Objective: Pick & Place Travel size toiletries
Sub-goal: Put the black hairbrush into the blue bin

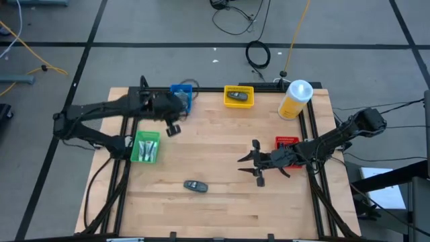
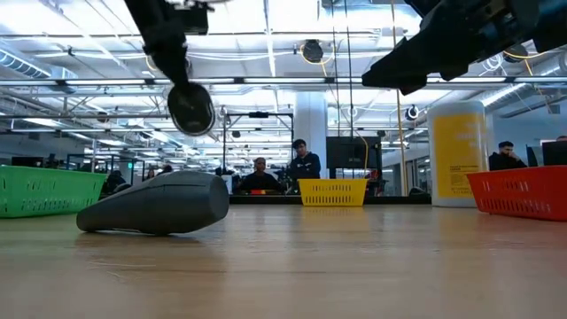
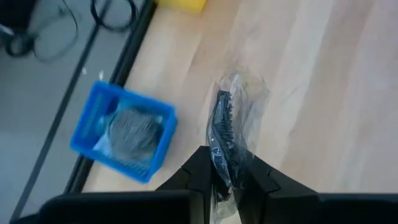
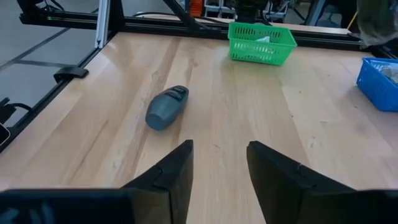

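Wooden surface (image 1: 222,195): left tool (image 3: 225,180) pinches a clear-wrapped flat grey disc (image 3: 225,134) beside the blue tray (image 3: 84,134); right tool (image 4: 219,163) hangs partly open.

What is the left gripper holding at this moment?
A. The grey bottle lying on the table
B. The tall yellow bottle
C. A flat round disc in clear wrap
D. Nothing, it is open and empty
C. The left gripper is pinched on a wrapped disc, seen edge-on in the wrist view and hanging beside the blue tray from above.
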Controlling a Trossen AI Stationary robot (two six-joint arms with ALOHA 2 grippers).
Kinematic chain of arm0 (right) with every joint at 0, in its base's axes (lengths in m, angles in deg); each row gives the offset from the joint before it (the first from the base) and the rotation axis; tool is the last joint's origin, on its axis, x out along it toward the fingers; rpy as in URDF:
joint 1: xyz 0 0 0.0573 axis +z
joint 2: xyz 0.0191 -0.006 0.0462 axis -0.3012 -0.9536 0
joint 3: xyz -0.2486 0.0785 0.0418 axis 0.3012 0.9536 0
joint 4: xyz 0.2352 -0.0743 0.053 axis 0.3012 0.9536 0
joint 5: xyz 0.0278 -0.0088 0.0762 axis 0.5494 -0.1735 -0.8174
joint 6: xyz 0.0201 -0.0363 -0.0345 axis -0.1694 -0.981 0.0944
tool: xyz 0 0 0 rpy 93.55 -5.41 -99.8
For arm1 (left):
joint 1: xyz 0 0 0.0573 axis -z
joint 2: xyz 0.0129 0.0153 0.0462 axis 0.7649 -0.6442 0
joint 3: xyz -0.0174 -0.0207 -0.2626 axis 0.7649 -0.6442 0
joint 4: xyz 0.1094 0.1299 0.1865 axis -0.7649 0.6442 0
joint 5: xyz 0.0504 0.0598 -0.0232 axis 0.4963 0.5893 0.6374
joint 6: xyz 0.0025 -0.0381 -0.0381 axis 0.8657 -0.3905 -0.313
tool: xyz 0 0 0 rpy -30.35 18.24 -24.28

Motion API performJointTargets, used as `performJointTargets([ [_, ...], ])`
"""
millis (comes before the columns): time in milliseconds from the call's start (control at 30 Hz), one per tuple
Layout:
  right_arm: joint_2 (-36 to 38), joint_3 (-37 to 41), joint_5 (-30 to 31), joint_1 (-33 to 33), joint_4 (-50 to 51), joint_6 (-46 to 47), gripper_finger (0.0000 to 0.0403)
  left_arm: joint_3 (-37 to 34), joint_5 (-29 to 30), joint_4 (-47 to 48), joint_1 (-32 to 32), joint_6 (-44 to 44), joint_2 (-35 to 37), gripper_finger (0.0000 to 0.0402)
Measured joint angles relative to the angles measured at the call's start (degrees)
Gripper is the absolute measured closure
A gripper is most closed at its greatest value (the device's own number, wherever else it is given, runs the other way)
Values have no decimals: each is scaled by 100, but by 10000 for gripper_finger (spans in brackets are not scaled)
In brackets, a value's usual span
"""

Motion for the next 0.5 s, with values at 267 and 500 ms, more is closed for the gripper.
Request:
performJointTargets([
  [267, 0, 0, 0, 0, 33, 0, 262, -17, -119, -237, -1442, 1201, -457, 366],
  [500, 0, 0, 0, 0, 34, -22, 264, -18, -204, -625, -2119, 2290, -963, 379],
])
